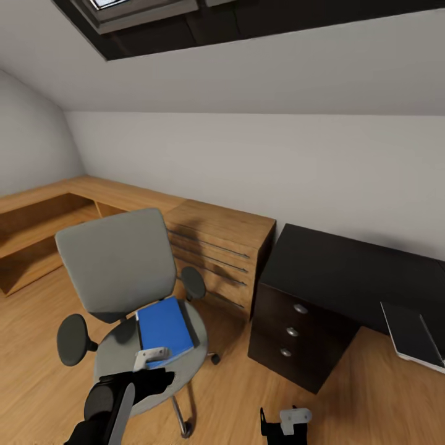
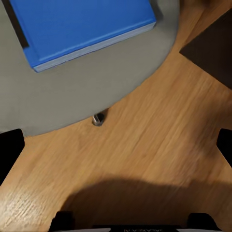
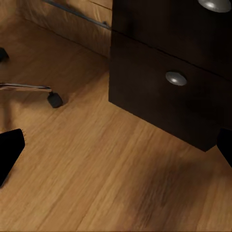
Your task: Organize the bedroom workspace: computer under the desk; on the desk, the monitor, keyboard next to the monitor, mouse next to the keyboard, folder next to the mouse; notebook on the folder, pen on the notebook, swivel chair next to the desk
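The grey swivel chair point(image 1: 117, 266) stands on the wood floor left of centre, with the bright-blue folder point(image 1: 164, 330) lying flat on its seat point(image 2: 72, 96). My left gripper point(image 1: 153, 364) hovers open over the seat's front edge, just short of the folder point(image 2: 82, 29), and holds nothing point(image 2: 116, 150). Low at the bottom of the head view, my right gripper point(image 1: 285, 423) is open above bare floor, facing the desk's drawer unit point(image 3: 169, 82). The black-topped desk point(image 1: 352, 266) stands at the right. A flat black item with a light edge point(image 1: 411, 337), apparently the notebook, lies on its front edge.
A light-wood dresser point(image 1: 222, 247) stands between chair and desk, against the white wall. A low wooden shelf point(image 1: 37, 228) runs along the left wall. The chair's chrome base and a caster point(image 3: 54, 100) spread over the floor. Open wood floor lies in front of the drawer unit point(image 1: 296, 334).
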{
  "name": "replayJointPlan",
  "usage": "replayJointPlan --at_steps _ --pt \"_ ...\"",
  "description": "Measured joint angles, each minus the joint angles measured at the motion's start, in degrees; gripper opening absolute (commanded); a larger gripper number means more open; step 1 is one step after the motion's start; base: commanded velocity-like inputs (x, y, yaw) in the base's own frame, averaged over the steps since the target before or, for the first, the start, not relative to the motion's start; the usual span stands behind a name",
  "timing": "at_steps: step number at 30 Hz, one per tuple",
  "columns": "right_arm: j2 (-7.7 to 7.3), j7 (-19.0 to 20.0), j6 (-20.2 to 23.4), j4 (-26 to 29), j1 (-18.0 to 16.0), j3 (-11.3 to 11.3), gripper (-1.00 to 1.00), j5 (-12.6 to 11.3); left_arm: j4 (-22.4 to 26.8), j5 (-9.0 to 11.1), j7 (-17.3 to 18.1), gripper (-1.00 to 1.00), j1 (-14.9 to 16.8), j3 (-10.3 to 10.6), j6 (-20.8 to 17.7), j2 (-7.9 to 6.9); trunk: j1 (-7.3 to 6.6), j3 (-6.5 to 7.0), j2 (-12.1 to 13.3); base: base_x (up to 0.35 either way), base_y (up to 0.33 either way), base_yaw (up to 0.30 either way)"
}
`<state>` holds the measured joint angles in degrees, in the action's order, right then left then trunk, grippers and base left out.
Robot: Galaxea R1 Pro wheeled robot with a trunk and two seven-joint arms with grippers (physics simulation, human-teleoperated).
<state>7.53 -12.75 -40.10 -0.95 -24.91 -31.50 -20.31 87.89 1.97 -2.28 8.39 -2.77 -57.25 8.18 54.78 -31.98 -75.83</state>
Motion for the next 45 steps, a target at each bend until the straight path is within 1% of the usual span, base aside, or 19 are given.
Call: replayJointPlan --at_steps 5,10,12,14,15,19,22,24,26,27,28,31,33,35,37,38,41,43,45 --pt "-0.04 0.0 -0.01 0.0 0.0 0.0 1.0 0.0 0.25 -0.03 -0.12 1.0 0.0 -0.35 -0.02 -0.37 0.0 -0.1 0.0 0.0 0.0 0.146" --pt "-0.19 0.0 -0.03 0.0 0.0 0.07 1.0 -0.01 1.58 -0.03 -0.17 1.0 0.0 -2.17 -0.1 -0.92 0.0 -0.22 0.0 0.0 0.0 0.112" --pt "-0.23 0.0 -0.04 0.0 0.0 0.08 1.0 0.0 2.03 -0.04 -0.19 1.0 -0.02 -3.13 -0.17 -1.14 0.0 -0.26 0.0 0.0 0.0 0.062" --pt "-0.25 0.02 -0.07 0.0 0.0 0.08 1.0 0.0 2.26 -0.06 -0.23 1.0 -0.05 -4.6 -0.22 -1.25 0.0 -0.28 0.0 0.0 0.0 0.032" --pt "-0.25 0.02 -0.08 0.0 0.0 0.08 1.0 0.01 2.34 -0.12 -0.24 1.0 -0.03 -5.78 -0.28 -1.31 0.0 -0.29 0.0 0.0 0.0 0.02" --pt "-0.36 0.07 -0.11 0.04 0.0 0.14 1.0 0.0 2.43 -0.13 -0.36 1.0 0.54 -8.4 -0.41 -1.35 0.0 -0.3 0.0 0.0 0.0 0.01" --pt "-0.49 0.09 -0.12 0.06 0.0 0.16 1.0 0.05 2.12 -0.2 -0.7 1.0 2.29 -9.74 -0.58 -1.36 0.0 -0.31 0.0 0.0 0.0 0.003" --pt "-0.55 0.06 -0.12 0.07 0.0 0.17 1.0 0.07 1.09 -0.27 -1.24 1.0 4.04 -11.21 -0.7 -1.33 0.0 -0.31 0.0 0.0 0.0 0.001" --pt "-0.59 0.08 -0.12 0.07 0.0 0.16 1.0 0.12 -2.17 -0.3 -2.22 1.0 7.18 -13.28 -0.8 -1.3 0.0 -0.31 0.0 0.0 0.0 0.0" --pt "-0.6 0.09 -0.12 0.08 0.0 0.17 1.0 0.11 -4.68 -0.26 -2.58 1.0 9.07 -14.09 -0.83 -1.33 0.0 -0.31 0.0 0.0 0.0 0.0" --pt "-0.6 0.09 -0.12 0.08 0.0 0.17 1.0 0.13 -6.16 -0.26 -2.72 1.0 10.14 -14.47 -0.84 -1.35 0.0 -0.31 0.0 0.0 0.0 0.0" --pt "-1.12 0.32 -0.33 0.01 0.0 0.22 1.0 0.09 -15.42 -0.24 -3.09 1.0 16.56 -17.12 -0.87 -1.97 0.0 -0.31 0.01 0.0 0.0 0.0" --pt "-1.62 0.58 -0.41 -0.02 0.0 0.14 1.0 0.09 -18.9 -0.23 -3.14 1.0 18.86 -17.81 -0.85 -2.41 0.0 -0.31 0.0 0.0 0.0 0.0" --pt "-2.12 1.95 -0.48 -0.01 0.0 -0.01 1.0 0.12 -26.15 -0.13 -3.24 1.0 23.58 -18.53 -0.73 -4.01 0.0 -0.3 0.01 0.0 0.0 0.0" --pt "-2.31 3.11 -0.51 0.09 0.0 0.04 1.0 0.07 -29.94 -0.06 -3.27 1.0 25.89 -18.72 -0.63 -4.94 0.0 -0.31 0.0 0.0 0.0 0.0" --pt "-2.49 4.38 -0.48 0.17 0.0 0.21 1.0 -0.04 -33.14 0.21 -3.25 1.0 27.77 -18.83 -0.57 -5.66 0.0 -0.31 0.0 0.0 0.0 0.0" --pt "-2.63 6.34 -0.27 0.77 -0.02 1.0 1.0 -0.29 -36.98 1.22 -3.15 1.0 30.22 -18.95 -0.46 -6.4 0.0 -0.31 0.0 0.0 0.0 0.0" --pt "-3.07 7.37 0.45 2.87 -0.02 3.03 1.0 -1.37 -38.52 2.21 -2.99 1.0 31.21 -18.95 -0.38 -6.56 0.0 -0.31 0.0 0.0 0.0 0.0" --pt "-3.52 7.67 1.86 4.55 -0.01 4.35 1.0 -2.26 -38.92 2.53 -2.89 1.0 31.46 -18.98 -0.33 -6.58 0.0 -0.31 0.0 0.0 0.0 0.0"
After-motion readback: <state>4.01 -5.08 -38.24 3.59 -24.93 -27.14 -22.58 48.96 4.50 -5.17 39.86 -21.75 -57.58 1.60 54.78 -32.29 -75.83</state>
